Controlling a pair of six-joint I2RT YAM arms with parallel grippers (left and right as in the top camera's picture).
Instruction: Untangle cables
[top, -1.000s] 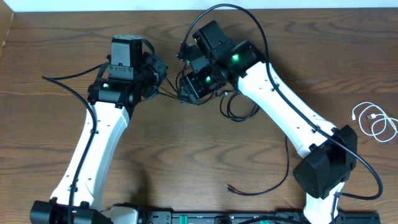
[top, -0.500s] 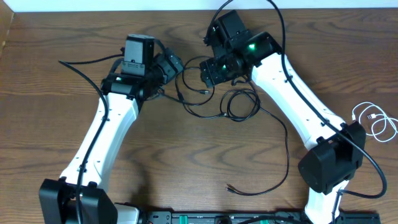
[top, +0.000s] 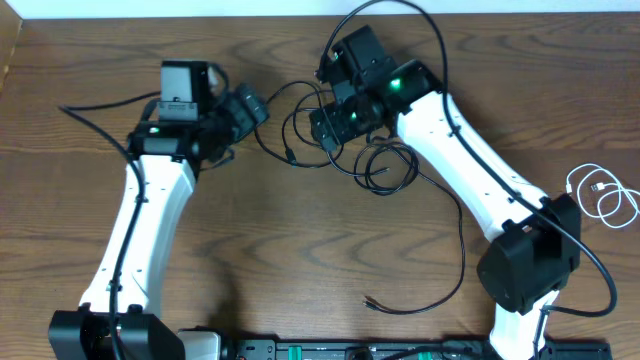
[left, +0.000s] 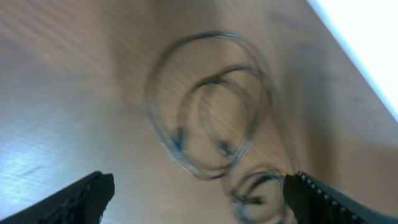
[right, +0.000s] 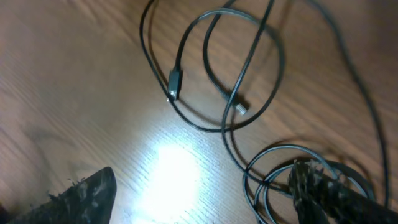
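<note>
While your left gripper (left: 199, 186) and right gripper (right: 202, 183) both hang wide open and empty, the black cables (right: 175, 82) lie in loose, overlapping loops on the table (top: 250, 260) just under the right gripper. You're between grabs, I'd say. Next, pinch one plug end (right: 239, 106) and draw it clear.

**Operator:** Overhead view status?
**Technician:** Evenly lit and sharp. Shadows on the desk (top: 300, 250) are soft and faint.
**Operator:** Left wrist view?
**Technician:** Heavy motion blur. The black cables (left: 211, 118) smear into doubled outlines, and an overexposed white band fills the upper right corner.
**Operator:** Right wrist view?
**Technician:** Mostly sharp. A bright glare patch sits on the wood at lower centre, and the corners are dim.
</note>
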